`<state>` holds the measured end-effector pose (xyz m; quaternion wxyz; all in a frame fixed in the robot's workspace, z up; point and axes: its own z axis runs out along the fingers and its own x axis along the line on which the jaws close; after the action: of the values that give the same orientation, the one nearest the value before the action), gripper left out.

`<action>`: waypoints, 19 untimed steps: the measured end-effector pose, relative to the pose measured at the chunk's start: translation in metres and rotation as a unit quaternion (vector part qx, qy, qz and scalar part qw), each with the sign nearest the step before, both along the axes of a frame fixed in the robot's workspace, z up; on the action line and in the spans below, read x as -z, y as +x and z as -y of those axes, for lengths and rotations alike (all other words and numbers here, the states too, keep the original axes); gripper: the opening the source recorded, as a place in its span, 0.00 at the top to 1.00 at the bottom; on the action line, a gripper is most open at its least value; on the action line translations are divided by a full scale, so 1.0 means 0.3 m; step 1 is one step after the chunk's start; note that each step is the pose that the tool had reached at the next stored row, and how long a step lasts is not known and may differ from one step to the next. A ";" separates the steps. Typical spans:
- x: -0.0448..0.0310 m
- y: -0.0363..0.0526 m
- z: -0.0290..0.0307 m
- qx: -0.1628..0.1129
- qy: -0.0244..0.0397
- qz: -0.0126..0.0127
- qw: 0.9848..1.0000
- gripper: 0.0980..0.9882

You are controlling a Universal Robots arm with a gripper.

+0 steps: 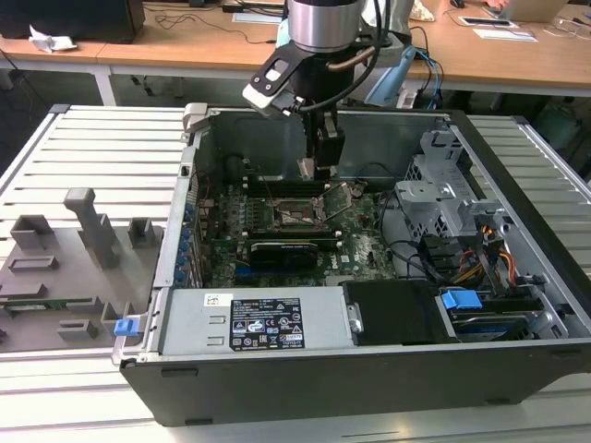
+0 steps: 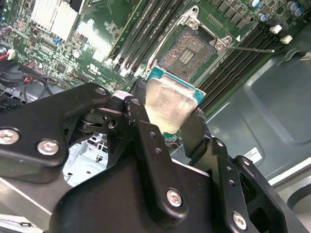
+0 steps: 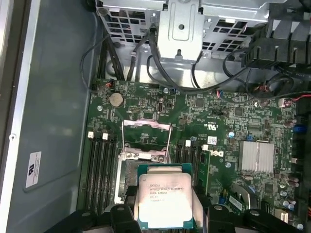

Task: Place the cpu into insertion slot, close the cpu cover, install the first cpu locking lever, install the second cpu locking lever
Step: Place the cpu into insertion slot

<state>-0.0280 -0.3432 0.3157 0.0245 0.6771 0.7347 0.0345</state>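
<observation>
The open computer case (image 1: 388, 383) lies on a slatted table (image 1: 92, 148) and takes up the middle and right of the exterior view. Inside it are the green motherboard (image 1: 277, 254) at center, a labelled power supply (image 1: 259, 323) along the lower edge, and a metal drive cage (image 1: 443, 198) toward the exterior view's right. A grey fixture (image 1: 83, 231) sits on the table at the exterior view's left, outside the case.

The gripper (image 1: 319, 171) hangs down into the case at upper center, above the board. Its black fingers (image 2: 146, 136) are clamped on two opposite edges of the cpu (image 2: 170, 99), which is held in the air, clear of the board.

The second wrist view shows the gripper (image 2: 167, 109) and, past the chip, the insertion slot (image 2: 189, 48) bare, with a thin locking lever (image 2: 252, 48) sticking out from one corner and memory slots (image 2: 150, 34) beside it. The first wrist view looks down over the gripper (image 3: 165, 213). There the cpu (image 3: 164, 199) shows its printed metal face and overlaps the insertion slot (image 3: 127, 179), and the cpu cover (image 3: 146, 138) stands swung open on its hinge. That view also takes in a finned heatsink (image 3: 256, 156) and a coin battery (image 3: 115, 99).
</observation>
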 end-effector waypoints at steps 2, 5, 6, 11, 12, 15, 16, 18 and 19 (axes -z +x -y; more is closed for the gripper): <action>0.010 0.000 0.000 0.012 0.000 -0.001 1.000 0.52; 0.024 0.000 -0.001 0.029 0.000 -0.002 1.000 0.52; 0.030 0.000 -0.001 0.038 0.000 -0.003 0.999 0.52; 0.041 0.000 -0.001 0.055 0.000 -0.003 0.998 0.52; 0.042 0.000 -0.001 0.057 0.000 -0.003 0.998 0.52; 0.046 0.000 0.000 0.062 0.000 -0.003 0.998 0.52; 0.049 0.000 0.000 0.063 0.000 -0.003 0.998 0.52; 0.054 0.000 0.000 0.064 0.000 -0.005 0.998 0.52; 0.055 0.000 0.000 0.064 0.000 -0.006 0.998 0.52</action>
<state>-0.0281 -0.3430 0.2992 0.0228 0.7233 0.6896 0.0289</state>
